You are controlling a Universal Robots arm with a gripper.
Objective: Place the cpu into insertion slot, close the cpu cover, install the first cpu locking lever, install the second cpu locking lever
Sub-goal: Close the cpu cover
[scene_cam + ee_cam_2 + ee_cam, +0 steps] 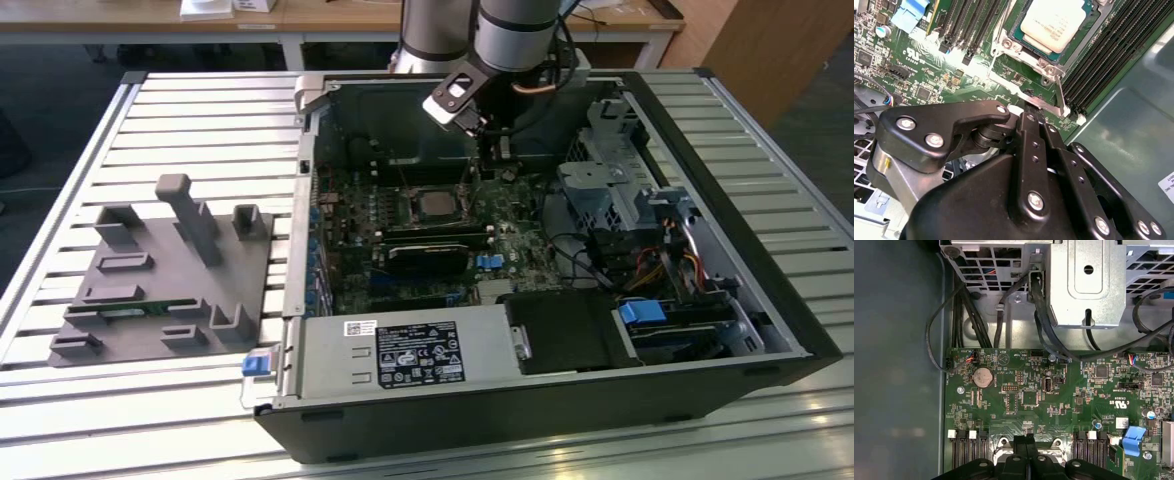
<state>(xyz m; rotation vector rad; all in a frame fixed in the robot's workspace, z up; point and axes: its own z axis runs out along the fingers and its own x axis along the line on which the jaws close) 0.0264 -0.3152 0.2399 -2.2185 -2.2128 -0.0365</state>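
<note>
In the second wrist view the end effector (1031, 111) is nearest. Its two black fingers (1026, 147) are clenched together with no gap between them; whether anything thin is pinched there I cannot tell. The tips sit at the edge of the insertion slot (1024, 56), just beside a thin metal lever (1059, 97) that runs along that side of the slot's rim.

Just beyond, the cpu (1054, 22) lies flat in the insertion slot, dull silver top facing up, apart from the fingertips. It is square, so it has no long axis. Its edges run parallel to the rim and to the long black memory slots (1104, 60) beside it.

In the first wrist view the green motherboard (1064, 405) stretches past the fingers to a round coin cell (983, 376), then to black cables (1041, 325) and a metal drive cage (1086, 285).

In the exterior view the power supply (400, 355) is nearest, inside the open computer case (534, 415), which lies on the slatted counter (200, 110). Farther in comes a long black card (427, 250), then the cpu flat behind it. The arm (514, 30) descends from the far side, with the end effector just to the exterior view's right of the cpu. A grey fixture block (160, 270) rests on the counter, well apart on the exterior view's left.
</note>
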